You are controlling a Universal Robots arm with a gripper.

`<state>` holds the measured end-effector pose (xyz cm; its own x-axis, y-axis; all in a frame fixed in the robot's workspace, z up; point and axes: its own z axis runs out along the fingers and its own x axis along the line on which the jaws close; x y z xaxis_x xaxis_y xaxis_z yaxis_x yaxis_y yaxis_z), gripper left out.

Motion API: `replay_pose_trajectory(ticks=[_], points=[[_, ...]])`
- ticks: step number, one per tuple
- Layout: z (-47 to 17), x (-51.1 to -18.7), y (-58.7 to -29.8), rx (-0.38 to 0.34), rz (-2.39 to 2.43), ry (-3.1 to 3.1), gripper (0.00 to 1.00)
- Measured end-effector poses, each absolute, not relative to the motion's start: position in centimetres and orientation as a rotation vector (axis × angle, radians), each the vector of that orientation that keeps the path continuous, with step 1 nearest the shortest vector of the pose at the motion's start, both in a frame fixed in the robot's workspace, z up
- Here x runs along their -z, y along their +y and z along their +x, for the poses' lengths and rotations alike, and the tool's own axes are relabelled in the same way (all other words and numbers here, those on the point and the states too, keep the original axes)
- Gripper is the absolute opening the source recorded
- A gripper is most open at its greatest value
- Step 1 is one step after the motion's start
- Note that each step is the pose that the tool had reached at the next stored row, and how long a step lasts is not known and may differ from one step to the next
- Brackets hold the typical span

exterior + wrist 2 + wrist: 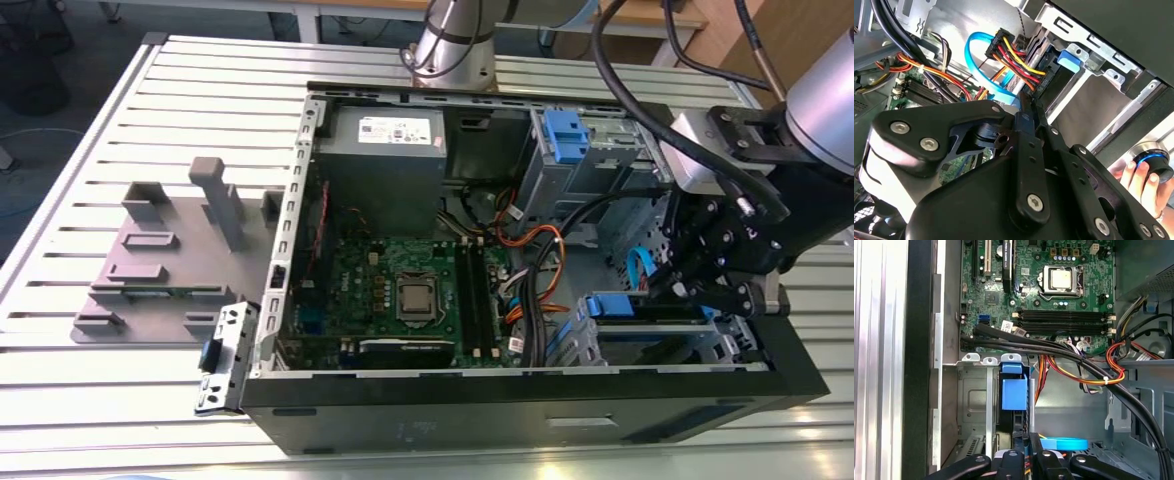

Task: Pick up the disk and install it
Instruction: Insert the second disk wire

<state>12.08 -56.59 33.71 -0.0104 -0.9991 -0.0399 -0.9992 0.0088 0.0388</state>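
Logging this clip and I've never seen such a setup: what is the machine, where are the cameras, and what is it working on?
One robot arm with a gripper reaches into an open computer case on a slatted metal table. The exterior view looks from off the arm; both wrist views ride on it, looking into the case. The gripper is at a drive bay holding a blue-railed part, likely the disk; whether it grips it is unclear. A grey fixture lies beside the case. A person's hand is at a knob in the second wrist view.
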Motion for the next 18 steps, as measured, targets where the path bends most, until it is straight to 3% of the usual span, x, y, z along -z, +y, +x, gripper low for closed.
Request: replay_pose_trajectory(ticks=[18], points=[[12.27, -33.42, -57.06, -0.12, -2.196, 2.217, 0.16]])
